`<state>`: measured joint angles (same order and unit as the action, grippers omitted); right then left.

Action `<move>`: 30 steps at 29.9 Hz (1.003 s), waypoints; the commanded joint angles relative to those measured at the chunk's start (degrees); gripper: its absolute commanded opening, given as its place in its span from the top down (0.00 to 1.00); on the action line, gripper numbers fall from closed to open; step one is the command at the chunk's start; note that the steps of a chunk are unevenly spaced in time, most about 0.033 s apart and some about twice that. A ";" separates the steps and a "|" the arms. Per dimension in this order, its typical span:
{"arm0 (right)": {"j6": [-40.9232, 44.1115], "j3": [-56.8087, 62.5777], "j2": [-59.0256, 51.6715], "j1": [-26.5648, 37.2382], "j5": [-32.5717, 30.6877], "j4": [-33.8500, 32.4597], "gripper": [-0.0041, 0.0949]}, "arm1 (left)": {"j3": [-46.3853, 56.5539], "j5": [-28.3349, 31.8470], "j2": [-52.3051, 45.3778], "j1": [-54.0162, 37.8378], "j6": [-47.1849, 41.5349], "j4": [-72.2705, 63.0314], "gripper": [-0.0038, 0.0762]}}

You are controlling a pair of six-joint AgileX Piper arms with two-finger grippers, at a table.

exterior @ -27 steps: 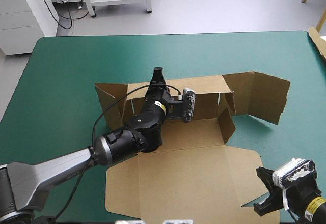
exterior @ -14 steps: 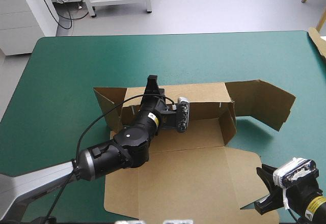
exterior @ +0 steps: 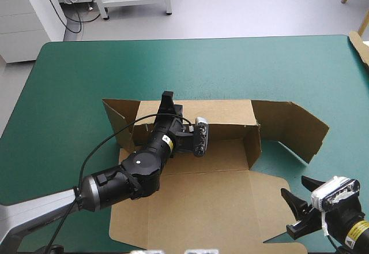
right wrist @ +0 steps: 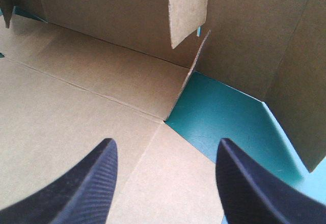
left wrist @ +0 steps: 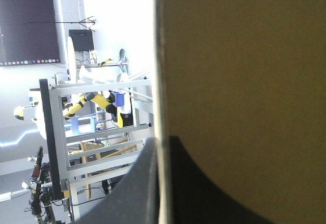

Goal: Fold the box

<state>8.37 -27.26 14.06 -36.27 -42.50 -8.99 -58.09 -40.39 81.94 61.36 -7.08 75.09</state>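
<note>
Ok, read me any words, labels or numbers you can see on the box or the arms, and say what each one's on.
No text can be read.
Box: plain brown board, no print.
Left arm's yellow sticker: too small to read.
Right arm's yellow sticker: too small to read.

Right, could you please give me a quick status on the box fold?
Left claw shut on back wall of the box. Right claw open at flat lid edge. Nothing seen in the way.
</note>
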 commanded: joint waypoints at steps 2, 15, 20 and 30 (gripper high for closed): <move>-0.06 -1.30 0.55 0.15 4.23 -1.00 0.42 | -0.98 0.13 -1.87 -0.08 -1.49 2.00 0.96; 3.35 -2.70 0.63 0.15 2.92 -1.68 0.42 | -0.98 0.02 -1.87 -0.08 -3.92 1.63 0.96; 6.78 -8.69 0.96 0.15 -0.01 -4.47 0.42 | -0.98 0.39 -1.87 -0.08 -3.92 1.63 0.96; 8.85 -24.47 12.98 0.15 -8.06 -7.17 0.42 | -0.98 0.62 -1.87 -0.08 -4.01 1.63 0.96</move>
<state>17.19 -46.69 22.39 -36.27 -52.39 -14.64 -57.96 -40.02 81.94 61.36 -10.29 75.49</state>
